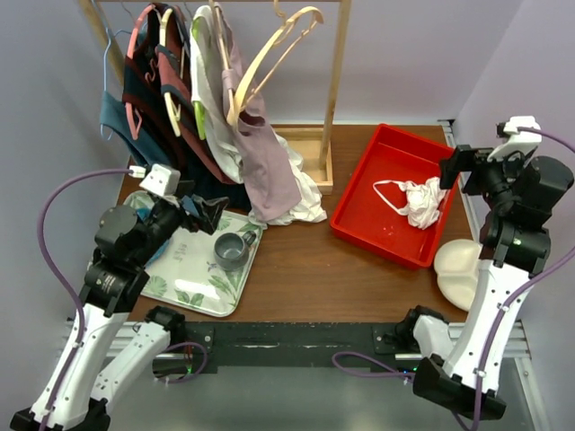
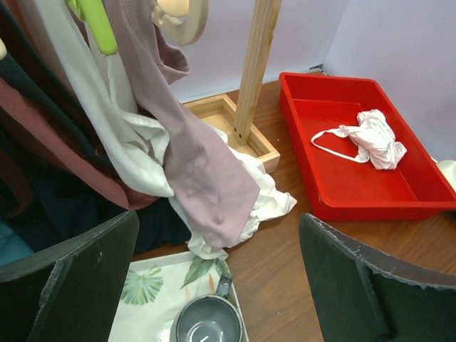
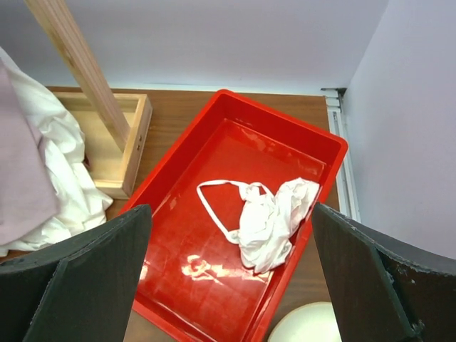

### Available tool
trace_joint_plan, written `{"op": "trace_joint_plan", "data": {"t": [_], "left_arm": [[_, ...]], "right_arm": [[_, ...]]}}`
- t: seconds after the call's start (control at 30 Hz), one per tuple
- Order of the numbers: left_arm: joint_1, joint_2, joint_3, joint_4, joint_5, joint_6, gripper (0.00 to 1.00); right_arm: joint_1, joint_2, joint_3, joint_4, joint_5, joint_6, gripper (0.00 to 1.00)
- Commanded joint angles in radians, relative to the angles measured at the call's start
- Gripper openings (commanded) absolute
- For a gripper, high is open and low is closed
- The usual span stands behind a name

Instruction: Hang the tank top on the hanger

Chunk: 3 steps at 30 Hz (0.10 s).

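The mauve-pink tank top [image 1: 269,166] hangs from the lower arm end of the pale wooden hanger [image 1: 274,54], which sits tilted on the rack rail. In the left wrist view the tank top [image 2: 199,178] drapes down over a white shirt [image 2: 142,160], and only the hanger's rounded end [image 2: 184,14] shows. The tank top's edge shows at the left of the right wrist view [image 3: 21,178]. My left gripper [image 1: 208,214] is open and empty, in front of the tank top [image 2: 217,235]. My right gripper [image 1: 449,163] is open and empty above the red bin [image 3: 231,214].
The red bin [image 1: 359,215] holds a small white garment [image 1: 420,199]. A grey cup [image 1: 232,250] stands on a leaf-print tray [image 1: 193,260]. Dark garments and thin hangers crowd the rack's left. The rack post [image 1: 337,72], its wooden base [image 1: 310,157] and a white plate [image 1: 463,269] are near.
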<state>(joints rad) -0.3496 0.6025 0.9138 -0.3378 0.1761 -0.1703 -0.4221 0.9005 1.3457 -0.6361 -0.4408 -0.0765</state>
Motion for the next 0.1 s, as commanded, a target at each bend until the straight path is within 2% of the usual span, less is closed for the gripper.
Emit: {"op": "trace_joint_plan", "data": {"t": [0.0,0.07], "left_arm": [[-0.006,-0.017,-0.027,0.062,-0.020,0.018,1.00],[-0.006,-0.015,-0.030,0.062,-0.020,0.015,1.00]], "right_arm": [[-0.003,-0.012,0.041,-0.045,-0.041,0.003,0.99],[-0.003,-0.017,0.040,-0.039,-0.041,0.003,0.99]]}}
